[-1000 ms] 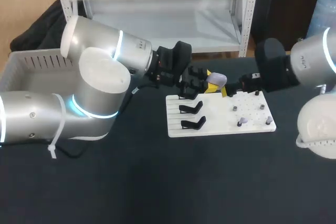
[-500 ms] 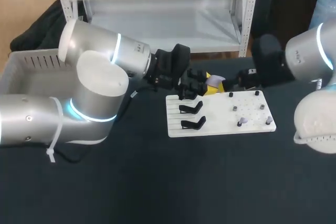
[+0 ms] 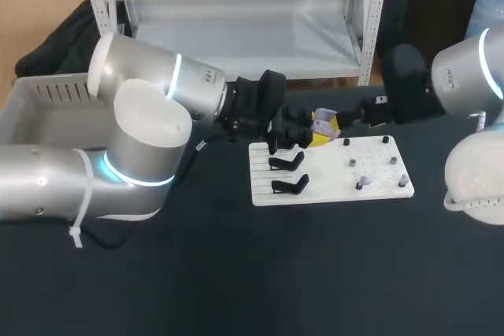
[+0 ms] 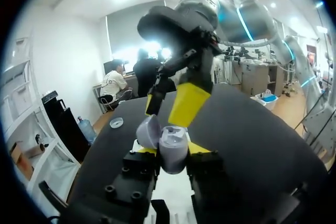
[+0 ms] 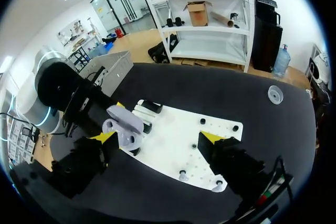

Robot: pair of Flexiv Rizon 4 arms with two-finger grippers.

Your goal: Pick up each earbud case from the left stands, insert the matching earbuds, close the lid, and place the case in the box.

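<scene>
A lavender earbud case (image 3: 323,122) with its lid open hangs above the far edge of the white board (image 3: 331,190). My left gripper (image 3: 309,133) is shut on it. In the left wrist view the case (image 4: 172,150) sits between the yellow fingertips (image 4: 198,148), lid (image 4: 147,131) tipped to one side. My right gripper (image 3: 352,118) stands wide open just right of the case; its yellow-tipped finger (image 4: 187,103) looms right ahead of the case. In the right wrist view the case (image 5: 124,126) lies close to one of the right gripper's (image 5: 157,137) own fingertips (image 5: 105,136), untouched.
Three black stands (image 3: 287,163) remain on the board's left half. Small earbuds on pegs (image 3: 361,184) dot its right half. A grey box (image 3: 47,108) stands at the table's far left. Dark tabletop lies in front of the board.
My right arm has drawn back and up a little, its gripper still open beside the case. The left gripper keeps hold of the case with almost no shift.
</scene>
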